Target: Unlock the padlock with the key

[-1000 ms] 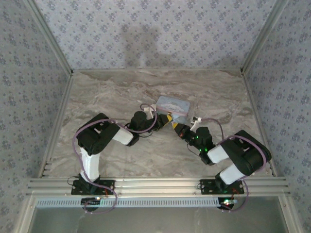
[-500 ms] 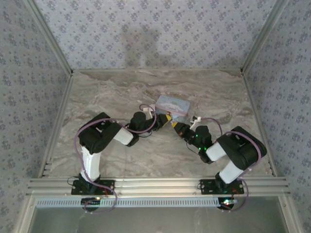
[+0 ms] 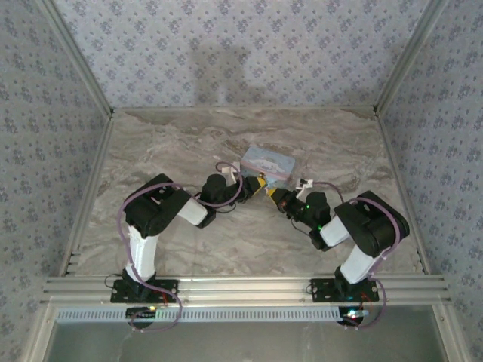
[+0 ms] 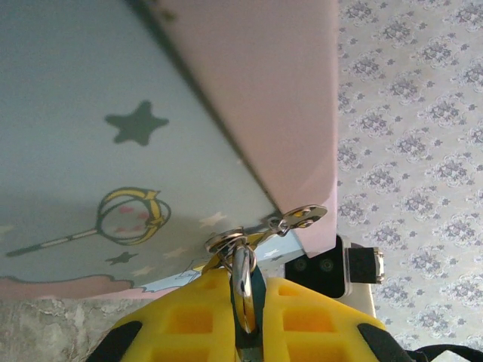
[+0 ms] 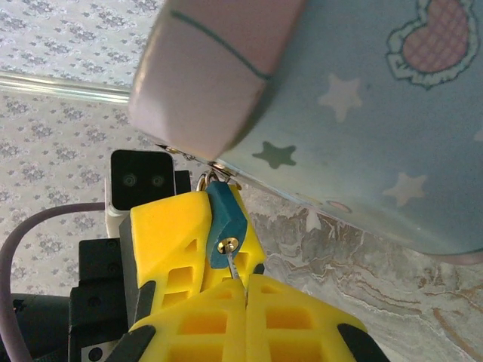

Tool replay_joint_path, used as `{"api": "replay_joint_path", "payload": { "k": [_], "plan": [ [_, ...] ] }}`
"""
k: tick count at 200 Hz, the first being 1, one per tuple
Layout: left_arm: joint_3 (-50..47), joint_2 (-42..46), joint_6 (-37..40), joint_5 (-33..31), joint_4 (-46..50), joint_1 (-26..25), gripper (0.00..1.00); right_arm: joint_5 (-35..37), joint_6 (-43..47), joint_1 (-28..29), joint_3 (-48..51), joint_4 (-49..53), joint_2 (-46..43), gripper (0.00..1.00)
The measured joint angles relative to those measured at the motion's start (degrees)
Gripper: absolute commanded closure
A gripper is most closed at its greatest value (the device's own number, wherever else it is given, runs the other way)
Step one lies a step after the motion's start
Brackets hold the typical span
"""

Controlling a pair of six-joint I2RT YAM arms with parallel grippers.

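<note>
Patterned wallpaper (image 3: 226, 53) closed in the marbled counter (image 3: 173, 143) on three sides. The left arm (image 3: 162, 215) and the right arm (image 3: 362, 226) bent inward and met near the middle, just in front of the light blue box (image 3: 268, 161) (printed with stars, a wand and a heart, with a pink edge). The left claw (image 4: 247, 302) sat right under the box's pink corner. Its yellow fingers (image 4: 196, 317) stood at a narrow slit with the padlock (image 5: 225, 225) pinched between them. The silver shackle (image 4: 243, 275) rose out of that slit and ran through the metal hasp (image 4: 294, 220) on the box, just above the fingertips. In the right wrist view the padlock's dark blue-teal body stuck out beside the left claw's finger, its keyhole end turned towards the right claw (image 5: 247, 290). The right claw was fully closed, fingertips pressed together just below the padlock, with the key (image 5: 233, 268) clamped between them. A thin pale sliver of the key showed beyond the tips, and its end touched the keyhole; how far it had gone in I could not tell.
</note>
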State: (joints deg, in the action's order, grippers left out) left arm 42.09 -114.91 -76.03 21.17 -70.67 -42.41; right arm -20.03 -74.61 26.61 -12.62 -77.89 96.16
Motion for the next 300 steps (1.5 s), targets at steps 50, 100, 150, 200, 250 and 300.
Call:
{"api": "replay_joint_path", "payload": {
  "k": [50, 100, 150, 200, 250, 300],
  "plan": [
    [0.0, -0.3, -0.2, 0.1, 0.0, 0.1, 0.95, -3.7, -0.2, -2.1, -0.4, -1.4, 1.8, 1.0],
    [0.1, -0.4, -0.2, 0.2, -0.1, 0.1, 0.95, -8.0, -0.3, -4.8, -1.7, 0.6, 1.6, 1.0],
    [0.1, -0.4, -0.6, 0.0, -0.2, 0.3, 0.95, -8.0, 0.5, -4.1, -2.6, 3.2, 0.7, 1.0],
    [0.1, -0.8, -1.4, -1.1, -1.0, 0.4, 0.95, -3.7, 0.7, -1.4, -2.6, 3.0, 0.8, 1.0],
    [0.1, -0.9, -1.6, -1.7, -1.6, 0.4, 0.96, -2.4, 1.7, -0.9, -3.0, 2.7, 0.9, 1.0],
    [0.2, -1.1, -1.7, -1.7, -1.6, 0.5, 0.97, -2.5, 4.6, -1.0, -3.6, 4.9, 0.3, 1.0]
  ]
}}
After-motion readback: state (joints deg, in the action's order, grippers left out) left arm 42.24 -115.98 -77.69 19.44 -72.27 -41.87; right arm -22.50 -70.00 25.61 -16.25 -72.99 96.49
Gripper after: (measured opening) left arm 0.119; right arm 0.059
